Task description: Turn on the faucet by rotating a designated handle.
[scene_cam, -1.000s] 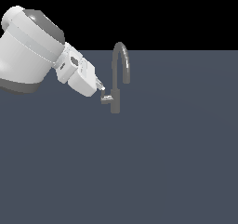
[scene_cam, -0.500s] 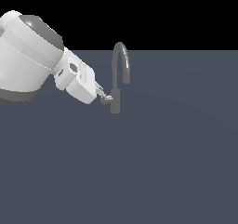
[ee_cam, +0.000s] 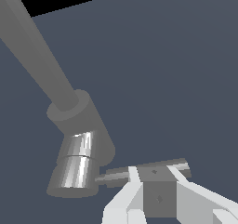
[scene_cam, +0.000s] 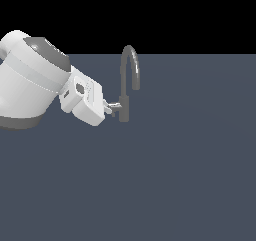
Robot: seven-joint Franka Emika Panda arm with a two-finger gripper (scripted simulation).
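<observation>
1. A small grey metal faucet (scene_cam: pixel 125 102) with a tall arched gooseneck spout stands on a plain dark grey counter (scene_cam: pixel 190 175), near the middle of the exterior view.
2. Its handle (ee_cam: pixel 153 169), a thin grey lever on a short horizontal stub, juts from the short cylindrical body toward the exterior view's left.
3. The white claw (ee_cam: pixel 151 195) of the big white robot arm (scene_cam: pixel 30 82) sits right at that lever. In the wrist view the lever bar runs crosswise past both pale fingertips.
4. The claw looks pressed against the handle, not clenched on it, though neither view shows the contact faces plainly, so I judge this rather than see it.
5. The lever looks rigid and light, turning about a fixed stub axis; it should neither bend nor break, but polished metal is likely slippery.
6. The best hold is out on the bar, away from the stub, where leverage is greatest and the fingers clear the shiny body.
7. Pressure should follow the lever's arc; a straight pull risks the pads sliding off.
</observation>
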